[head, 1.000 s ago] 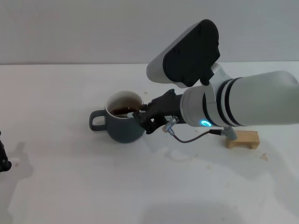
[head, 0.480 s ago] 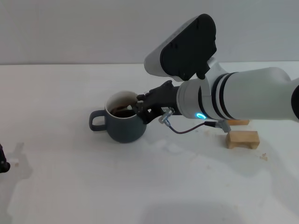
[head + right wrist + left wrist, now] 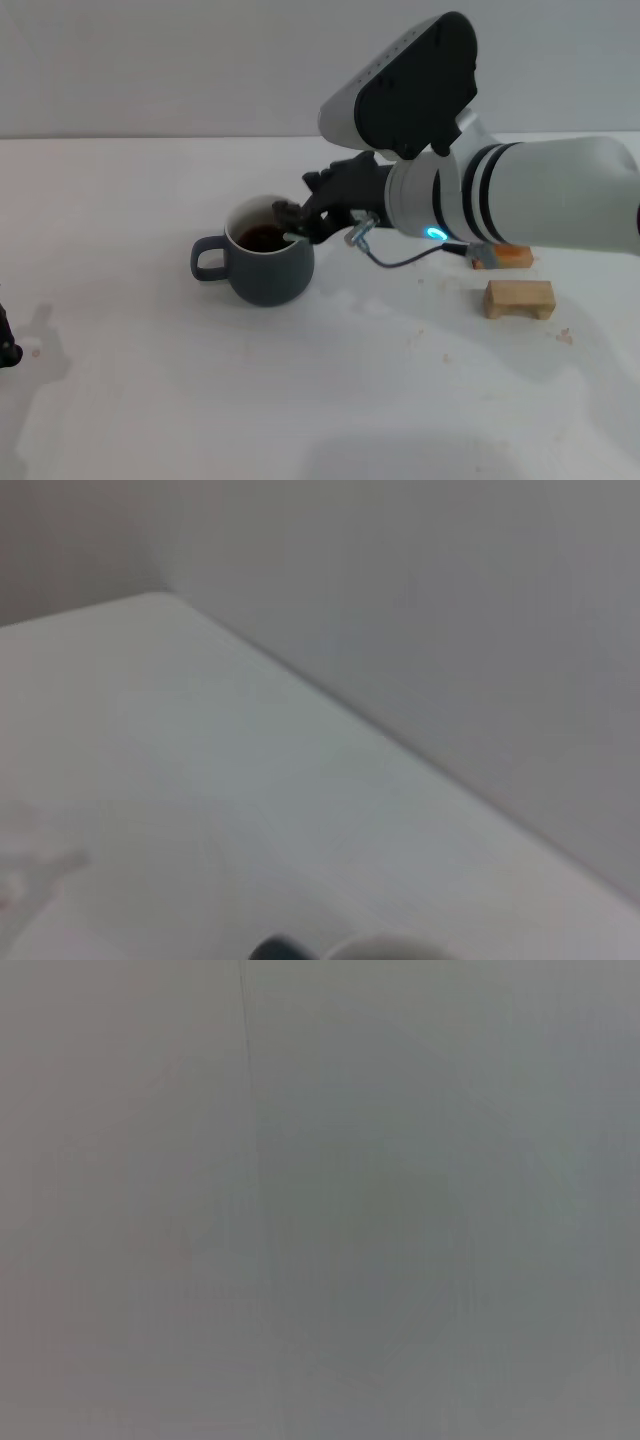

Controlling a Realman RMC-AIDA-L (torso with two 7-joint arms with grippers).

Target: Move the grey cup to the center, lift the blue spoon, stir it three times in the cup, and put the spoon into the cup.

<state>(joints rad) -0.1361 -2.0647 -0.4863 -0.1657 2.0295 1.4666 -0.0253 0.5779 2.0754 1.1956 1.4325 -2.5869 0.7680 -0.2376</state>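
Slate-grey squat mug with brown liquid (image 3: 265,265) mid-tabletop (image 3: 150,400); right gripper (image 3: 293,222) over its rim, jaws opening, letting go of slim pale-blue spoon (image 3: 292,236). Light, slippery; best gripped high on handle.

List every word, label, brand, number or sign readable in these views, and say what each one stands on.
None: no readable text in any view.
The grey cup is plain, with no print showing.
The right arm's white and black housing carries no lettering; its only mark is a small glowing blue light, not a letter or number.
The two wooden blocks are bare.
The left wrist view shows only a blank grey surface; the right wrist view shows table, wall and the mug's rim at the bottom edge.
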